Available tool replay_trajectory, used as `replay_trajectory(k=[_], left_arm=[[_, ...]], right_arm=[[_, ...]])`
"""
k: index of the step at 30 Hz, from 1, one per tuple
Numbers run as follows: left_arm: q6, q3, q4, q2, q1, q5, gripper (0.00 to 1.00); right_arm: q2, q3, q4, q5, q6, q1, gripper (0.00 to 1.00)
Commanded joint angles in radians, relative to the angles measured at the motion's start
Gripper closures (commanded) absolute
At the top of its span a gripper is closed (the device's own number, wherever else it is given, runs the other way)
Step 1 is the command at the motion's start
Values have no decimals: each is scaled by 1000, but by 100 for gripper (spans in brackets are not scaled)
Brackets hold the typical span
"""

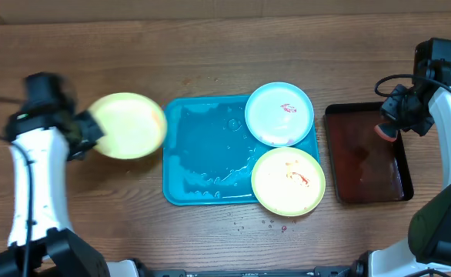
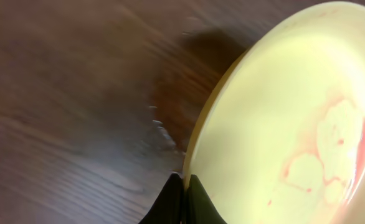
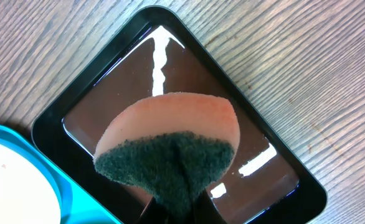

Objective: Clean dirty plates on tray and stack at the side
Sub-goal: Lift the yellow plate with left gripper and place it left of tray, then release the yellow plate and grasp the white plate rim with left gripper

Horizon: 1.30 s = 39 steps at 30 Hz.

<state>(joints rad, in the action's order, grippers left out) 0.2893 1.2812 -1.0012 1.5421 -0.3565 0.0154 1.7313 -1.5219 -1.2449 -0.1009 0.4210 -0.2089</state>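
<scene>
Three plates show. One yellow plate [image 1: 127, 125], faintly smeared red, is pinched by its rim between the closed left fingers [image 2: 167, 208], over the desk [image 1: 210, 46]. Between the two pairs of fingers lies the tray [image 1: 202, 154], carrying a blue plate [image 1: 279, 114] and a second yellow plate [image 1: 288, 181], both sauce-stained. The right fingers [image 1: 401, 115] clamp a sponge [image 3: 170, 143]; below them sits a dark tray [image 3: 263, 124].

Showing matt grained wood on the table [image 1: 210, 46], glossy plastic on the turquoise tray [image 1: 202, 161] and pale yellow plate [image 2: 282, 112], mirror-like gloss on the dark tray [image 3: 189, 68], rough fibre on the sponge [image 3: 170, 140].
</scene>
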Motion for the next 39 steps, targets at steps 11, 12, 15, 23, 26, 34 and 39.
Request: replay_trajectory(k=[11, 12, 15, 23, 26, 34, 39], left_arm=[[9, -150, 207, 212, -208, 56, 96], [23, -150, 217, 233, -208, 56, 96], [33, -150, 233, 288, -205, 57, 96], [-62, -134, 194, 323, -206, 64, 67], [-128, -75, 132, 320, -205, 65, 55], [-326, 192, -98, 318, -143, 307, 45], [-361, 272, -110, 318, 23, 406, 33]], right_arm=[[-10, 0, 6, 2, -4, -3, 96], [-10, 0, 6, 2, -3, -3, 96], [-10, 0, 5, 8, -4, -3, 96], [-10, 0, 2, 10, -7, -3, 96], [-10, 0, 2, 10, -7, -3, 96], [-10, 0, 8, 10, -7, -3, 96], [-10, 0, 10, 10, -7, -3, 96]])
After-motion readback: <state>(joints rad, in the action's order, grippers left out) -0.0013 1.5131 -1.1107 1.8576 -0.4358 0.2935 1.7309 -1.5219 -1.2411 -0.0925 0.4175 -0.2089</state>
